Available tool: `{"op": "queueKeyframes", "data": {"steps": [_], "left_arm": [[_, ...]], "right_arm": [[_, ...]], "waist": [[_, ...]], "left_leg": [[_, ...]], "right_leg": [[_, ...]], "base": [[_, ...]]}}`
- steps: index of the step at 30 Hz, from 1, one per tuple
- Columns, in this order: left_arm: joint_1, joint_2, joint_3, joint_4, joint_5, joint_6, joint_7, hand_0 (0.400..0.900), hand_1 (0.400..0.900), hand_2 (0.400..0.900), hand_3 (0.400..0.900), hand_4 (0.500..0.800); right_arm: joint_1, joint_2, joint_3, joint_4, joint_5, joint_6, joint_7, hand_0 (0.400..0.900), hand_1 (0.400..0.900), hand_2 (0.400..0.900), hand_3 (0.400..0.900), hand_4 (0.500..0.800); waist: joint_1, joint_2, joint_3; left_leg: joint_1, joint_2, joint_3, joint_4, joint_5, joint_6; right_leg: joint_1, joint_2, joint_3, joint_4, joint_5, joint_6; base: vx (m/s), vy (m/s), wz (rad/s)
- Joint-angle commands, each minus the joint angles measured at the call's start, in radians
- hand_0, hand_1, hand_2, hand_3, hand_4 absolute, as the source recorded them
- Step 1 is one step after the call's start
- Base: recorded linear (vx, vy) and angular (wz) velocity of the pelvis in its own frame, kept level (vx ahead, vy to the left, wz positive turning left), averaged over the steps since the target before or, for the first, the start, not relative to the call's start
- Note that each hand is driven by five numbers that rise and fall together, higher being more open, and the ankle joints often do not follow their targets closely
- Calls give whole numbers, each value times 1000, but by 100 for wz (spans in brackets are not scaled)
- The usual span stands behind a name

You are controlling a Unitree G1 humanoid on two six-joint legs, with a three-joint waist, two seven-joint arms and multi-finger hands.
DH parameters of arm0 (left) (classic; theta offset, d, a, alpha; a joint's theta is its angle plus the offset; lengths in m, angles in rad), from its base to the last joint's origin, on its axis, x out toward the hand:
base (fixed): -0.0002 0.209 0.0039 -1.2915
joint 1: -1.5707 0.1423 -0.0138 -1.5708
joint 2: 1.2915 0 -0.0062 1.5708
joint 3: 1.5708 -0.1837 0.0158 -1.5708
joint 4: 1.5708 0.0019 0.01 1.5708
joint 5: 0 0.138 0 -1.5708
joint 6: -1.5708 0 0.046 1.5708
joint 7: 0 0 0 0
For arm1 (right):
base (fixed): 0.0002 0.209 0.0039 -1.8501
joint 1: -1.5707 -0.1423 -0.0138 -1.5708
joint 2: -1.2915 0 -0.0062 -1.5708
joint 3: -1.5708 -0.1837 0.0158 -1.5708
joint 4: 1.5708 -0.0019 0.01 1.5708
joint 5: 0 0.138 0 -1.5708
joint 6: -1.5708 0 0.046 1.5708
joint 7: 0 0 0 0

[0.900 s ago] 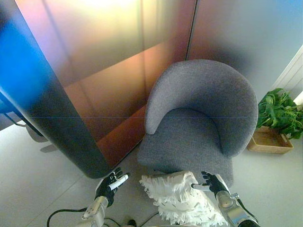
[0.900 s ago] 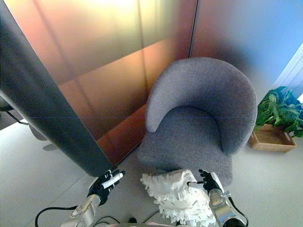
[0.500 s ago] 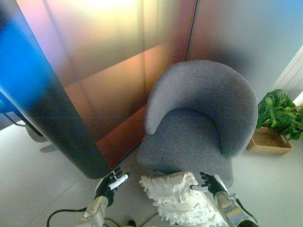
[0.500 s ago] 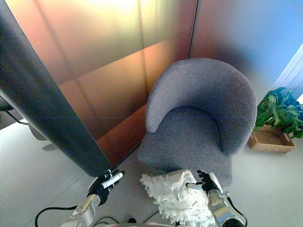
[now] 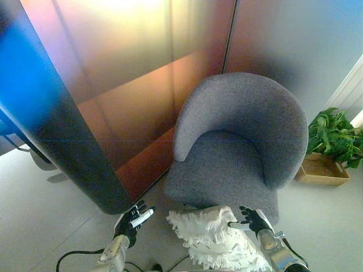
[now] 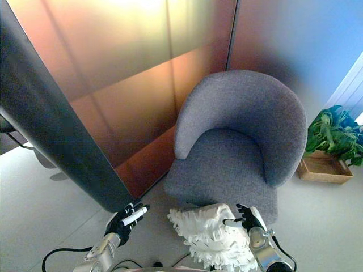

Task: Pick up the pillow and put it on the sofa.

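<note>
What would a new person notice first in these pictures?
First, the round grey armchair in the middle, against the wall. Just before its front edge, a fluffy white pillow sits between the robot's open left hand and its right hand, which touches the pillow's right side. A green plant stands at the far right.

No text, label, number or sign can be read anywhere in these views. The grey sofa (image 5: 241, 147) has plain fabric without any tag that shows. The white fringed pillow (image 5: 212, 238) carries no print. The shiny wall panels (image 5: 130, 85) behind are blank, and the wooden planter box (image 5: 322, 170) with the green plant (image 5: 337, 135) has no marking that can be made out. The left hand (image 5: 131, 221) and the right hand (image 5: 252, 218) also show no lettering.
</note>
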State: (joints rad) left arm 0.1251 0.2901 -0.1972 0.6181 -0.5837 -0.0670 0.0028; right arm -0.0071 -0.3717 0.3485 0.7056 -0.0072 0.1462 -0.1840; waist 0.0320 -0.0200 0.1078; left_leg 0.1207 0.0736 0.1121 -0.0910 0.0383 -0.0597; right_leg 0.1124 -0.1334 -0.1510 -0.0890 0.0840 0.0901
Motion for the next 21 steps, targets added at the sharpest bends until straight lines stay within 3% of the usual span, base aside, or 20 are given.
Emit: {"op": "queueKeyframes", "data": {"steps": [1, 10, 21], "left_arm": [[-96, 20, 29, -8, 31, -91, -12, 900, 900, 900, 900, 800], [-126, 26, -7, -11, 13, -95, -8, 900, 900, 900, 900, 800], [-320, 47, -72, -27, -81, -136, 41, 900, 900, 900, 900, 800]], "right_arm": [[-94, -36, -4, 3, -52, -41, 6, 900, 900, 900, 900, 800], [-168, -39, 24, 120, -31, -55, -21, 900, 900, 900, 900, 800], [-484, -88, 76, 332, 34, -75, -35, 900, 900, 900, 900, 800]], "waist": [[25, -16, -2], [43, -4, 44], [58, 33, 233]], "left_leg": [[-4, 74, -48, 20, -7, -34], [-50, 73, -61, 56, -9, -33], [-194, 49, -99, 150, -17, -32]], "right_leg": [[-35, -125, -18, 46, 18, 106], [-79, -133, -6, 70, 20, 104], [-203, -157, 36, 126, 37, 108]], "base": [[51, -10, 2], [13, 2, 3], [-137, 9, 2]]}}
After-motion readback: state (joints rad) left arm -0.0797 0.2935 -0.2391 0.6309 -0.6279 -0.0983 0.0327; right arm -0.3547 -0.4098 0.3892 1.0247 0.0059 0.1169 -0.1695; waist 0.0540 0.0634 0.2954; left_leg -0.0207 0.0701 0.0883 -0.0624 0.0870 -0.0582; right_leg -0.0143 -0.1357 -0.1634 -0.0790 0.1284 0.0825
